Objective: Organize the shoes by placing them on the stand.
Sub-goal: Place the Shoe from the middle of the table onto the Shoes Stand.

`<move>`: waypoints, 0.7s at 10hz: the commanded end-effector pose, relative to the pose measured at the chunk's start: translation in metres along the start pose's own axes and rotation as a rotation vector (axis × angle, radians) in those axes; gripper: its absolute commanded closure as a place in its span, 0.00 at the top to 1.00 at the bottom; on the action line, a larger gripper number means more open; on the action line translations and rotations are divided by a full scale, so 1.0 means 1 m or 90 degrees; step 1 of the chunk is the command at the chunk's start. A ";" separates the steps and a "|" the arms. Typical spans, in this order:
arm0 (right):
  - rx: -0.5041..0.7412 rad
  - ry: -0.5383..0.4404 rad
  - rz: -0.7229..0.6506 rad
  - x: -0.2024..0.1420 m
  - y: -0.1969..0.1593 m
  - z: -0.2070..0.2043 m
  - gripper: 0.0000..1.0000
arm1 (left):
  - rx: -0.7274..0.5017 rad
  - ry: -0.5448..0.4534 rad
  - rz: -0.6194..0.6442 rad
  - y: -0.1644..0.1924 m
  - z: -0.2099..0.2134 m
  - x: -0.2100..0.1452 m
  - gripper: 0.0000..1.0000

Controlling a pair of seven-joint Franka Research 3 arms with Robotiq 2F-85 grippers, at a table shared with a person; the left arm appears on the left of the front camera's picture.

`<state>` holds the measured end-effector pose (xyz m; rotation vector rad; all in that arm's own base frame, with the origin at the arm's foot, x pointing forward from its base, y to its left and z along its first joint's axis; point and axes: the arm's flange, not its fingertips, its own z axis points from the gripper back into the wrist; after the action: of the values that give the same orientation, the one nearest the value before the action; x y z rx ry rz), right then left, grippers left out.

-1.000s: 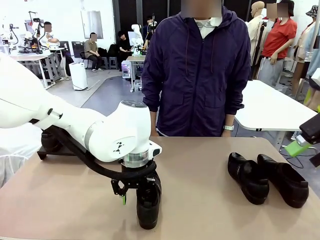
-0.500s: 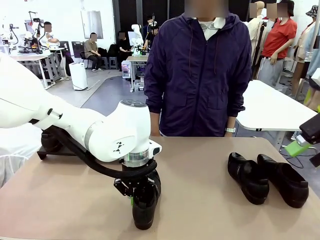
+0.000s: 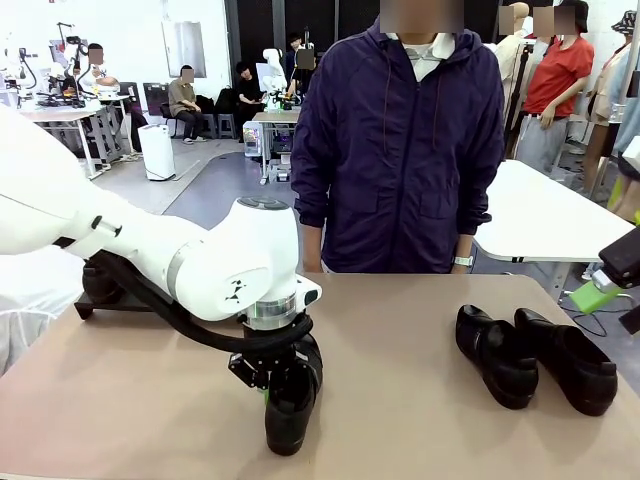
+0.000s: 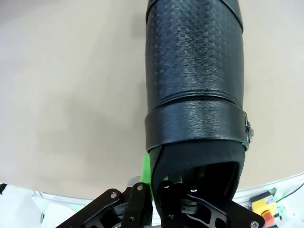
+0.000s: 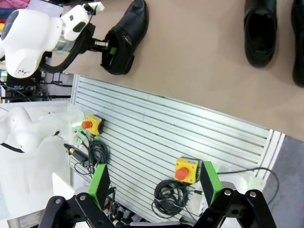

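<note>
Left tool (image 3: 272, 388): has just pressed shut, now pinching the shoe (image 3: 291, 412) by its heel rim.
Shoe: on the counter (image 3: 400, 420), near its front edge.
Right tool (image 5: 156, 186): spread, holding nothing.
Next: probably lift the shoe to the stand (image 3: 84, 308), far left.

You get bright, even light from above, faint soft shadows under the shoes (image 3: 495, 355) on the table (image 3: 400, 410), sharp focus, and mild wide-angle stretch at wrist-view edges.
</note>
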<state>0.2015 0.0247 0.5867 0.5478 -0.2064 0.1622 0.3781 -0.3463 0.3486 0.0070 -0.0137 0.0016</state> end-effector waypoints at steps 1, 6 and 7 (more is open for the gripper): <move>0.012 0.002 0.004 0.002 0.001 0.005 1.00 | -0.001 -0.047 -0.014 0.012 0.038 0.009 0.00; 0.012 0.002 0.004 0.002 0.001 0.005 1.00 | -0.084 -0.088 -0.089 0.053 0.168 -0.012 0.00; 0.012 0.002 0.004 0.002 0.001 0.005 1.00 | -0.061 -0.081 -0.060 0.062 0.172 -0.015 0.00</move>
<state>0.2016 0.0247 0.5866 0.5478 -0.2060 0.1622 0.3610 -0.3019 0.5282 -0.0902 -0.1698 -0.1142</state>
